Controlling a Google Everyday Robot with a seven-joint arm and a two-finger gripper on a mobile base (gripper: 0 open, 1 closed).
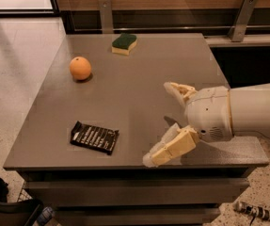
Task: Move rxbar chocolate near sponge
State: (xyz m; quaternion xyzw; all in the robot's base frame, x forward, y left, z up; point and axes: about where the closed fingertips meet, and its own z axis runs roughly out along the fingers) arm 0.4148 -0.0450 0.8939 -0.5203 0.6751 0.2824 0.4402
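The rxbar chocolate (94, 137), a flat black wrapper with white print, lies near the front left of the grey table (134, 84). The sponge (124, 44), dark green over pale yellow, sits at the far edge of the table, well apart from the bar. My gripper (165, 124) reaches in from the right over the front right part of the table, to the right of the bar and not touching it. Its two cream fingers are spread wide apart and hold nothing.
A round orange fruit (80, 68) sits on the left part of the table, between the bar and the sponge. A glass-and-wood rail with metal brackets (105, 13) runs behind the table. Dark gear (3, 206) lies on the floor at the front left.
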